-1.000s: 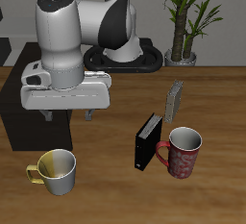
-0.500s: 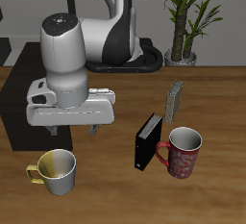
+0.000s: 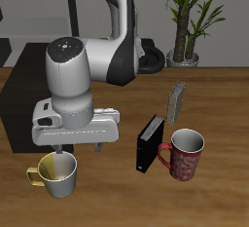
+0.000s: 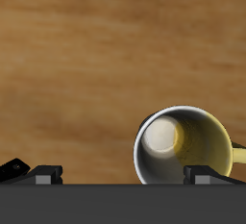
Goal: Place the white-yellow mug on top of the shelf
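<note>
Lowered gripper (image 3: 79,151) fingers apart above white-yellow mug (image 3: 56,173), wooden table (image 3: 214,104), potted plant (image 3: 190,15) behind

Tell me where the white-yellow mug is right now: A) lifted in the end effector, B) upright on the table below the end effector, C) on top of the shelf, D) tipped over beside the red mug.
B: the white-yellow mug stands upright on the table, with the end effector just above it.

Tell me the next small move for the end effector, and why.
Probably lower a little more, lining up over one wall of the white-yellow mug. The end effector hangs just above it, and the wrist view shows the mug off-centre and not yet gripped.
</note>
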Available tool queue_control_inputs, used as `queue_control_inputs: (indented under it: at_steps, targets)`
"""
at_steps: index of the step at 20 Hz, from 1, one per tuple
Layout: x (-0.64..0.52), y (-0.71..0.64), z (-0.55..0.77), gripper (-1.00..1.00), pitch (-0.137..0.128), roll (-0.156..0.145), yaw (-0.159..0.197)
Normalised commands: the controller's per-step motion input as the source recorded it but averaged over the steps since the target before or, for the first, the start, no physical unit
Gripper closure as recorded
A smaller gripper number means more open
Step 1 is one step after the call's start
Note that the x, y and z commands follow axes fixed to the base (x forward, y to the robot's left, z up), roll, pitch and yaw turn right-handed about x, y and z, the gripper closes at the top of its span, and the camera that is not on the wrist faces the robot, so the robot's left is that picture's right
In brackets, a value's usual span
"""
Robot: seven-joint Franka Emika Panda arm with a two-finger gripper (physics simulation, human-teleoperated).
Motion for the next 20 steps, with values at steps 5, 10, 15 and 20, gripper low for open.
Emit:
queue_control_inputs:
  at_steps: [5,10,15,20]
  targets:
    - [0.07,0.04,-0.28,-1.00,0.029,0.002,0.006]
    - [0.07,-0.08,-0.35,-1.00,0.044,-0.020,-0.020]
    - [0.04,-0.10,-0.24,-1.00,0.038,-0.025,-0.015]
    - [-0.02,-0.03,-0.14,1.00,0.016,0.000,-0.014]
